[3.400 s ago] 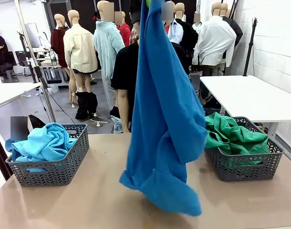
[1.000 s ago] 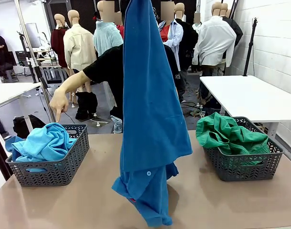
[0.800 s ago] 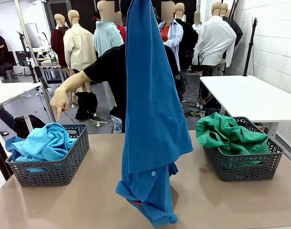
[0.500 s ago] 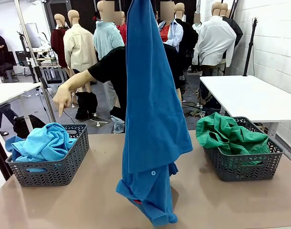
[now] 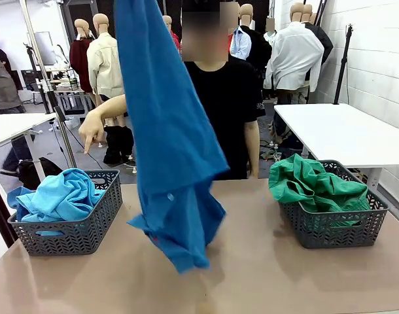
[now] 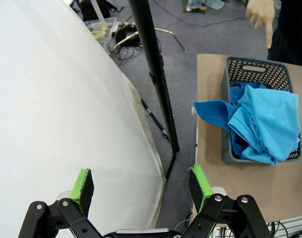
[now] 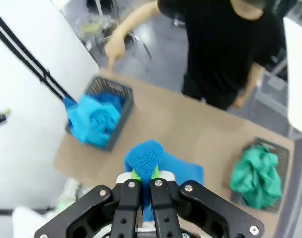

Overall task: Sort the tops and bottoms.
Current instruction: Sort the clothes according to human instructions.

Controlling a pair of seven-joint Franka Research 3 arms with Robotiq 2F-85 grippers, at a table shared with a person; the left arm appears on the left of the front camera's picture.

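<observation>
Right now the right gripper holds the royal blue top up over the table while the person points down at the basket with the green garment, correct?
Not quite. The right gripper does hold the royal blue top up over the table, but the person's hand points down at the basket holding the light blue top, not the green garment. The front view shows it.

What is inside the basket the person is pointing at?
A crumpled light blue top fills the left basket, spilling over its rim. Anything beneath it is covered.
</observation>
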